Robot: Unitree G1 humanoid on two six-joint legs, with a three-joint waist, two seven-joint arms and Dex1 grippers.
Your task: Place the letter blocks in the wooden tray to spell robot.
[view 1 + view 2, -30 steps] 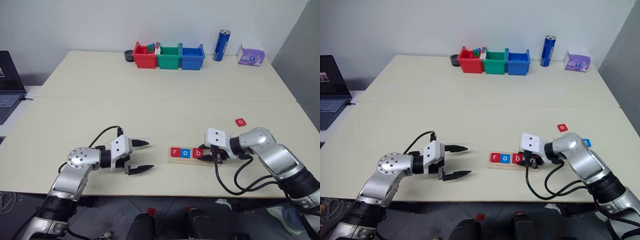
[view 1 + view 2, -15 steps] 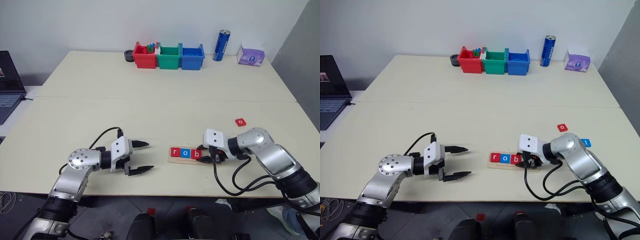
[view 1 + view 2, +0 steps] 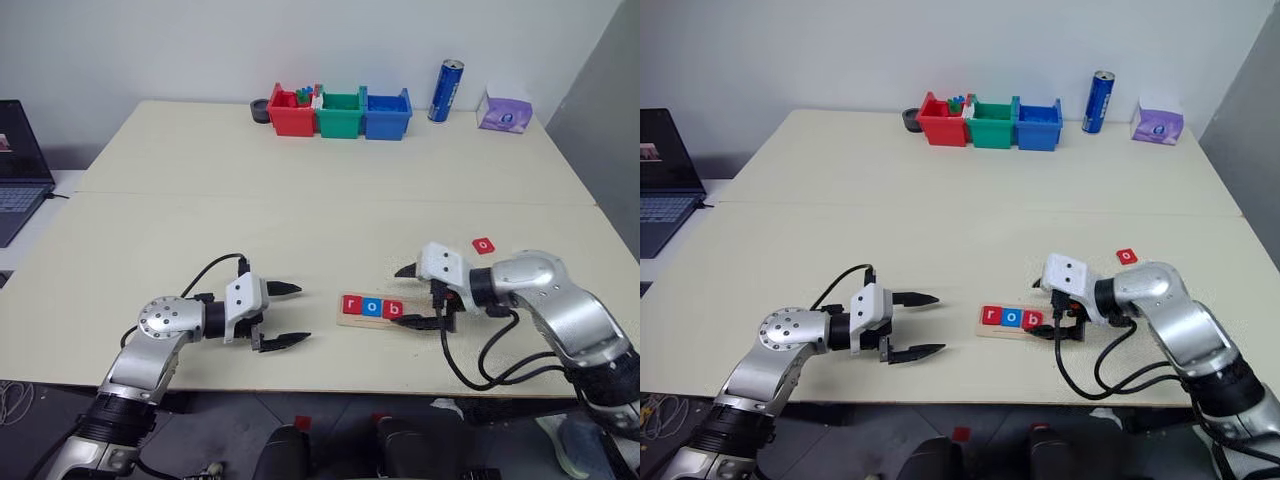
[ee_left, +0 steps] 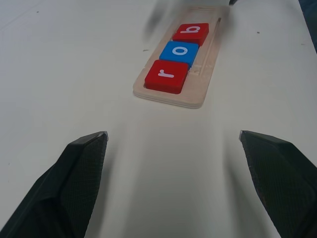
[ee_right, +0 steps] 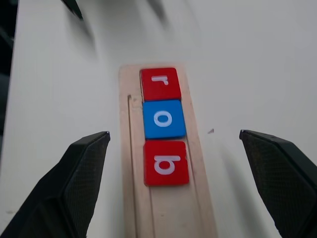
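The left pincer (image 3: 288, 315) hovers wide open, pointing at the tray's (image 3: 347, 320) near end but apart from it. The tray on the surface (image 3: 300, 220) holds tiles r (image 3: 350, 304), o (image 3: 371, 307), b (image 3: 392, 310). The right pincer (image 3: 412, 296) gapes wide over its other end, holding nothing. Farther off lies a loose red o tile (image 3: 483, 245).

Four letter blocks show: a red r (image 3: 350, 303), a blue o (image 3: 371, 306) and a red b (image 3: 392, 309) side by side in the one wooden tray (image 4: 198, 94), plus a loose red o (image 3: 483, 244) farther right on the table. Far across stand three plastic bins (red (image 3: 289, 117), green (image 3: 339, 115), blue (image 3: 386, 115)), one blue can (image 3: 443, 91) and one purple tissue pack (image 3: 504, 110). One laptop (image 3: 18, 170) sits at far left.
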